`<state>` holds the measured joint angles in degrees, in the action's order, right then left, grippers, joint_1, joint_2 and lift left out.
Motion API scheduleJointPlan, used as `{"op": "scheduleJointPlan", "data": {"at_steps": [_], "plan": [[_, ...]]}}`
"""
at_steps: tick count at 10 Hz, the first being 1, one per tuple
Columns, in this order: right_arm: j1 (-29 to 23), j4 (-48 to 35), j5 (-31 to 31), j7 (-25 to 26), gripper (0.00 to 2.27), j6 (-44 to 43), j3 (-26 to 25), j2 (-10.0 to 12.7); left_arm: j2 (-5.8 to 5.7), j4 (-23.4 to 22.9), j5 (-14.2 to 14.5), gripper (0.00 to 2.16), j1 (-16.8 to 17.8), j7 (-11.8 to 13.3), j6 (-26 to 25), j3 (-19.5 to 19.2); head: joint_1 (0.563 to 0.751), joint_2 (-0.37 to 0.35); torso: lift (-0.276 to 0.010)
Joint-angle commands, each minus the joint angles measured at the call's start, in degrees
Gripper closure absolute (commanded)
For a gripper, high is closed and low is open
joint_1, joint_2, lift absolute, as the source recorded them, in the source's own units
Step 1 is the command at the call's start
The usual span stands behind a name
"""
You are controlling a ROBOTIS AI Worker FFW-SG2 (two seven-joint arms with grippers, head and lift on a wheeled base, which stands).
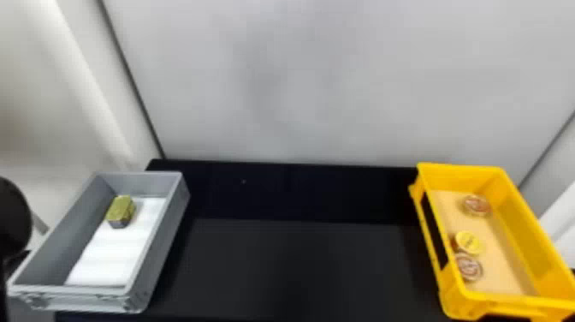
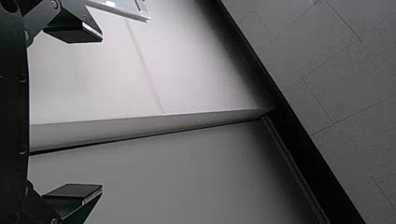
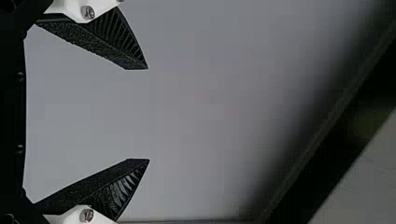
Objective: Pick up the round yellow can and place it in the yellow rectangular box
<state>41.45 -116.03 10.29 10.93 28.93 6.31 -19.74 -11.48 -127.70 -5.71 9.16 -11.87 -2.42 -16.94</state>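
Taking the far edge of the black table point(image 1: 299, 261) as twelve o'clock, the yellow rectangular box point(image 1: 524, 231) stands at three o'clock and the round yellow can point(image 1: 468, 242) is inside it, a little to nine o'clock of the box's middle, with its yellow face up. By what shows, both parts of the job look done: the can is in its box, and neither gripper has hold of it. It has company there: one reddish tin point(image 1: 469, 267) sits just to its six o'clock, so close that I cannot tell whether the two touch, and another reddish tin point(image 1: 476, 205) lies apart from it, towards twelve. Across the table at nine o'clock is a grey box point(image 1: 160, 252) holding a white liner point(image 1: 105, 265) and a greenish-gold tin point(image 1: 121, 210), which sits at one o'clock from that box's middle; the task asks nothing of it. The left gripper point(image 2: 102, 113) has its jaws spread wide with nothing between them, and the right gripper point(image 3: 148, 114) likewise has its jaws well apart and empty. A dark rounded part point(image 1: 13, 218), probably of the left arm, shows at the edge towards nine o'clock. I judge that no picking or placing is left; at most the arms need to keep clear of the box so the can is not knocked.
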Motion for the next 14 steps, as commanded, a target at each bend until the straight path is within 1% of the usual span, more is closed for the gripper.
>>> {"op": "scheduleJointPlan", "data": {"at_steps": [1, 2, 4, 11, 14], "plan": [[3.46, -1.74, 0.79, 2.26, 0.08, -4.05, 3.45, -1.88, -0.21, -0.18, 0.00, 0.14, -0.29, 0.00, 0.05, -0.47, 0.692, 0.054, -0.003], [4.08, -2.09, 1.23, 2.87, 0.08, -6.42, 3.98, -2.15, -0.30, -0.18, 0.00, 0.14, -0.37, -0.09, 0.13, -0.56, 0.692, 0.054, -0.003], [4.17, -3.59, 2.46, 4.89, 0.08, -8.53, 5.12, -2.85, -0.39, -0.27, 0.00, 0.14, -0.37, 0.00, 0.13, -0.64, 0.692, 0.054, -0.003], [3.90, -3.76, 3.96, 5.60, 0.08, -10.55, 5.30, -3.11, -0.56, -0.44, -0.17, 0.14, -0.46, 0.08, -0.13, -0.64, 0.692, 0.054, -0.003], [3.99, -3.85, 3.96, 4.89, 0.09, -10.91, 5.04, -3.11, -0.56, -0.44, -0.26, 0.14, -0.46, 0.17, -0.22, -0.64, 0.692, 0.054, -0.003]]}}
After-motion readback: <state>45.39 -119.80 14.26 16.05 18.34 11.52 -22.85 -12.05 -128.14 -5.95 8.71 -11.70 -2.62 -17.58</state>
